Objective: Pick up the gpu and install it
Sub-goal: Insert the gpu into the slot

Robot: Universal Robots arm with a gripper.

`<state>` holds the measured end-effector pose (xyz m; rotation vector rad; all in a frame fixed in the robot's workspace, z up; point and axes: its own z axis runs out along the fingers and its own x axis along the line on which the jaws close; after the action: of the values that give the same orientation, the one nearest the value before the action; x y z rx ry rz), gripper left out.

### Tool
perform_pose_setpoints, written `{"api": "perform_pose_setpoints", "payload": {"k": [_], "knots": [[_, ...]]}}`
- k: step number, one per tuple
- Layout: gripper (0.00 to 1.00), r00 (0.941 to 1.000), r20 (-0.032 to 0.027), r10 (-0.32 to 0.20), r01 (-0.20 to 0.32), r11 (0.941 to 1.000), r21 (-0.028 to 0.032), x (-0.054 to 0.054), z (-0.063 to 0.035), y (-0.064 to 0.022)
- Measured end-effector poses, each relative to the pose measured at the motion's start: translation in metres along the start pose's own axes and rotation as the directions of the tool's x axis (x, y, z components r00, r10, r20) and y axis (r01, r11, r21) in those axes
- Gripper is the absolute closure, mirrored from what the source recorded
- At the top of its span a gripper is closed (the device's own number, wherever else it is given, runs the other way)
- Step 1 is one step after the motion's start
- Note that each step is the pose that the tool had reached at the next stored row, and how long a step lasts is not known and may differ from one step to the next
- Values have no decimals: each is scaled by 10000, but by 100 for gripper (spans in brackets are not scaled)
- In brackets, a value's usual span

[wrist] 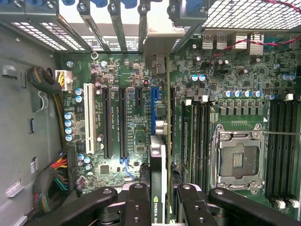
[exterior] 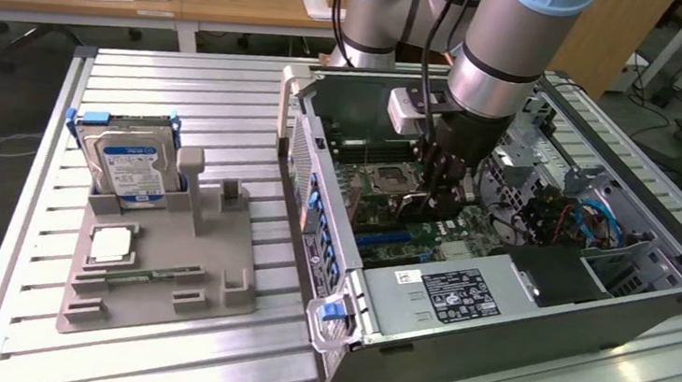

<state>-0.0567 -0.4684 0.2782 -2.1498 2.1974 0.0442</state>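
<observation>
End effector (wrist: 162, 195) tight on the gpu (wrist: 156, 153) (edge-on), in line with the blue motherboard slot (wrist: 154, 106).

Exterior view: set high and off to one side, looking down slantwise over the slatted table (exterior: 201, 84) into the open computer case (exterior: 489, 346), from middling range. Wrist view: riding the arm (exterior: 506, 38) inside the case, facing the motherboard (wrist: 113, 70) squarely and close, past the gripper (wrist: 162, 193) with the gpu (wrist: 157, 160) edge-on between its fingers (wrist: 138, 202). Shared by both: the motherboard around the CPU socket (wrist: 241, 157)
</observation>
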Motion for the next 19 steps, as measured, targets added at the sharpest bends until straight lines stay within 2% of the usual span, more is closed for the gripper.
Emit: {"api": "perform_pose_setpoints", "payload": {"k": [19], "knots": [[73,10000,2,0,0,10000,5,3,44,4]]}}
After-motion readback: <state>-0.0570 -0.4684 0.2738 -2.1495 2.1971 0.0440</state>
